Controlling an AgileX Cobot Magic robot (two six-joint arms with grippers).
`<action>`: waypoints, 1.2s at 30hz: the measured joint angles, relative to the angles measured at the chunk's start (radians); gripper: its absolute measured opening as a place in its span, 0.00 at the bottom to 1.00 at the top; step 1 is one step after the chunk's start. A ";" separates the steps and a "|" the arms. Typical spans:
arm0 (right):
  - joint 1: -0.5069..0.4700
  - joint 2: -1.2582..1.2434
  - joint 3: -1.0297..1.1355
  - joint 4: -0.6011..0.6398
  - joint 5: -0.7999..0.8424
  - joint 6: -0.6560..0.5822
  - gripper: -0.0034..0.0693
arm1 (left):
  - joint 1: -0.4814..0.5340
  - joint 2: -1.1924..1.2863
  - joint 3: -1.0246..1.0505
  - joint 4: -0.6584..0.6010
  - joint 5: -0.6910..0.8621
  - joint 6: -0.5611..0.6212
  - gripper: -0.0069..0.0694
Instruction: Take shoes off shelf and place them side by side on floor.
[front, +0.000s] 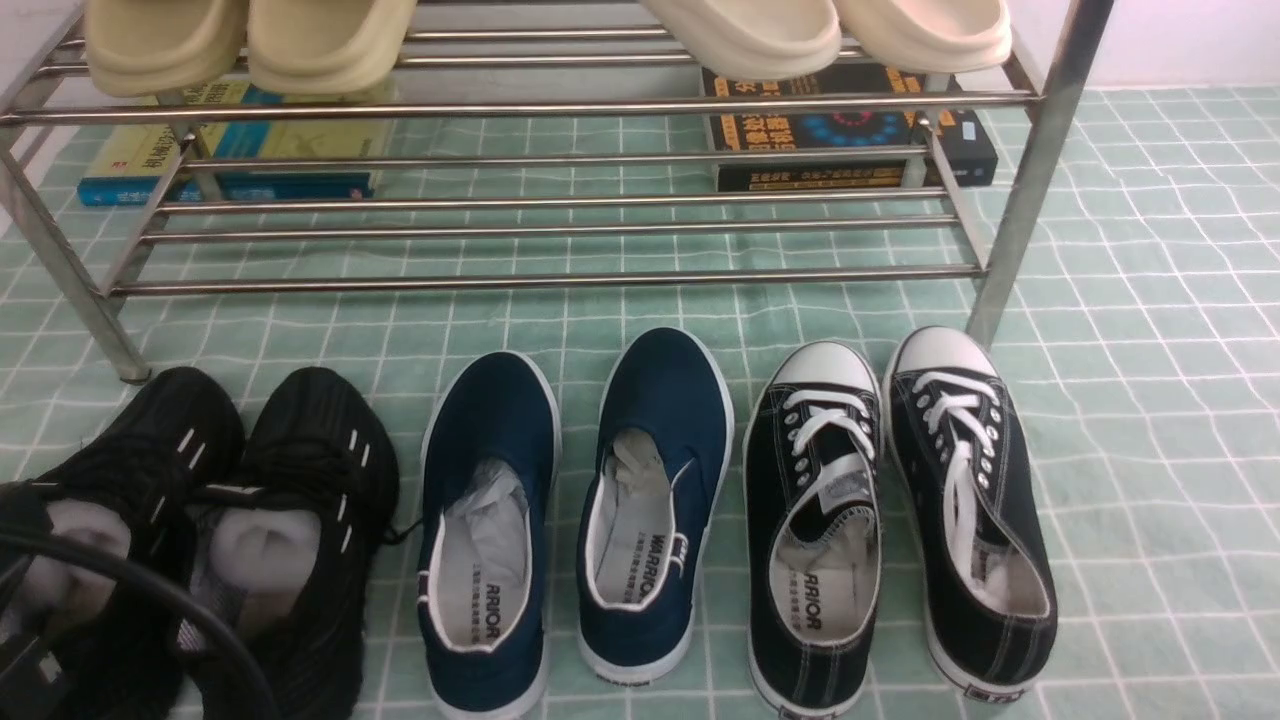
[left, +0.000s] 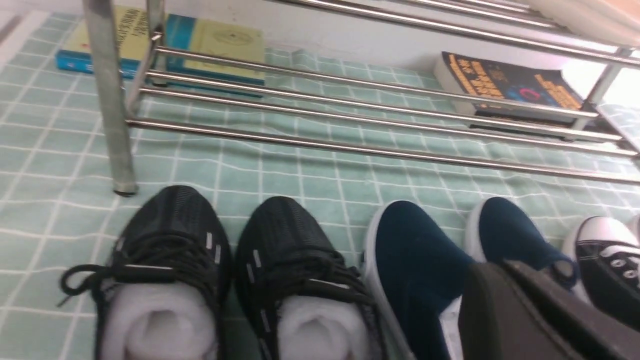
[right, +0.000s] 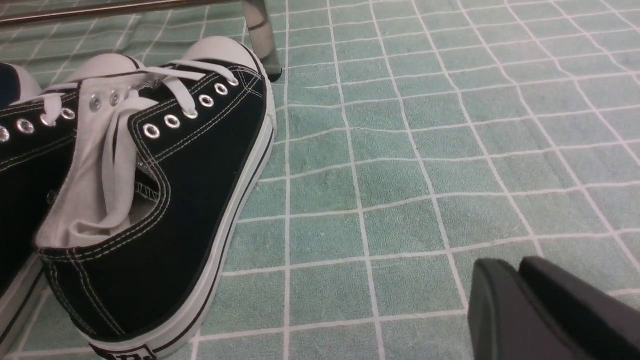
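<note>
The blue shoes (front: 575, 520) sit side by side on the floor (front: 1150, 400), look light and soft, best pinched at the heel rim, and my left arm's jaws are shut and my right arm's mostly shut.

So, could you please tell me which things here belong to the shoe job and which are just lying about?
Job:
navy slip-ons
steel shelf
green gridded floor

Lying about:
black mesh trainers
black lace-up sneakers
cream slippers
books
</note>
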 joint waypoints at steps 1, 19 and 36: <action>0.000 0.000 0.000 0.000 0.000 0.000 0.15 | 0.000 -0.002 0.000 0.016 0.000 0.000 0.13; 0.000 0.000 0.000 0.000 0.000 0.000 0.16 | -0.068 -0.252 0.317 0.630 -0.157 -0.553 0.14; 0.000 0.000 0.000 -0.002 0.000 0.000 0.19 | -0.253 -0.282 0.476 0.705 -0.194 -0.596 0.16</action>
